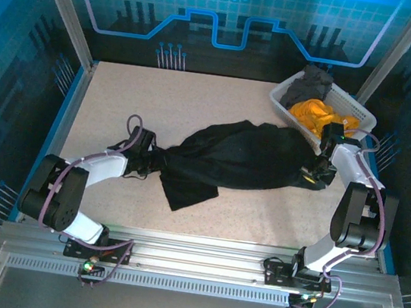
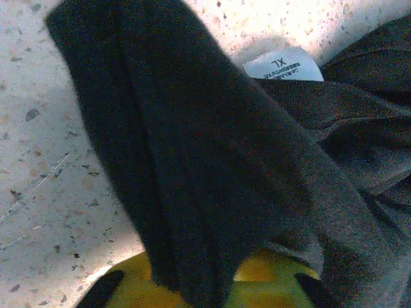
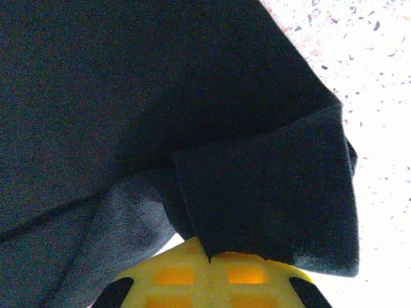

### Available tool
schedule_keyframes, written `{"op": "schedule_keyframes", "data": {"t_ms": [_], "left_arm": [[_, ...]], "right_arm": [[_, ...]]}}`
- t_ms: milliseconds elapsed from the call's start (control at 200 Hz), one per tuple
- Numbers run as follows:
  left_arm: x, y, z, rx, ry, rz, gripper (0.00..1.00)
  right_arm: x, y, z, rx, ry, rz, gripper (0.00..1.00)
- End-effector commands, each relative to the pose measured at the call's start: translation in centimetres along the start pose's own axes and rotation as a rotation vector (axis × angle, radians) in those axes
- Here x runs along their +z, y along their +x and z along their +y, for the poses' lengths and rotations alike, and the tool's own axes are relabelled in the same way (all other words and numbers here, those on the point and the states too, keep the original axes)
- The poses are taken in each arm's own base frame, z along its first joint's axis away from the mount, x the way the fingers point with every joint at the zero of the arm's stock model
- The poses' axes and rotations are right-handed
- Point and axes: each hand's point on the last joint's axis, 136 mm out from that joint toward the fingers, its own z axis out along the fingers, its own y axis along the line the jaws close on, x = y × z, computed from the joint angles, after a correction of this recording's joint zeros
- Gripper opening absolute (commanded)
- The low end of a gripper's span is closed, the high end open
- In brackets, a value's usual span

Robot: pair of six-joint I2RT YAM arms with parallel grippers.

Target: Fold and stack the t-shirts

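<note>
Noting the black t-shirt (image 1: 243, 155) first: it lies crumpled on the table (image 1: 120, 104) as one long band strung between the two claws. Its long axis runs from the left claw (image 1: 149, 160) across to the right claw (image 1: 316, 175). A loose flap hangs off the band's near side, closer to the left claw. Each claw has one end right at its tips, so neither arm is nearer; the cloth lies inward from both.

Left claw: pinching the shirt. In the left wrist view, cloth passes down between its yellow fingers (image 2: 131, 289), with a white size label (image 2: 282, 64) just beyond.

Right claw: pads (image 3: 173, 276) pressed together on a folded edge.

We judge that the coming move turns on drawing the two ends apart along that axis to flatten the shirt.

Beyond the right claw, the basket (image 1: 282, 97) holds the orange-yellow t-shirt (image 1: 315, 112) and the dark grey t-shirt (image 1: 313, 81).

Hard to make out: whether collar, hem or sleeve is held, since the black folds hide the seams. The label suggests the collar is near the left claw.
</note>
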Motion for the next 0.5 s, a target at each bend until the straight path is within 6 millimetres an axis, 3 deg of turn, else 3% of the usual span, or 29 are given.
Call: {"op": "schedule_keyframes", "data": {"t_ms": [0, 170, 340, 495], "left_arm": [[-2.5, -2.7, -2.2, 0.016, 0.027, -0.091, 0.00], [-8.8, -6.9, -6.4, -0.061, 0.113, -0.238, 0.00], [-15.6, -12.3, -9.2, -0.212, 0.244, -0.382, 0.00], [-21.8, -17.7, -10.3, -0.349, 0.371, -0.509, 0.00]], "right_arm": [[-1.5, -0.1, 0.7, -0.006, -0.034, -0.024, 0.00], [-5.6, -1.4, 3.0, -0.049, -0.101, -0.138, 0.00], [-12.5, -3.9, 5.9, -0.049, -0.238, -0.297, 0.00], [-19.1, -6.8, 9.1, -0.053, -0.415, -0.428, 0.00]]}}
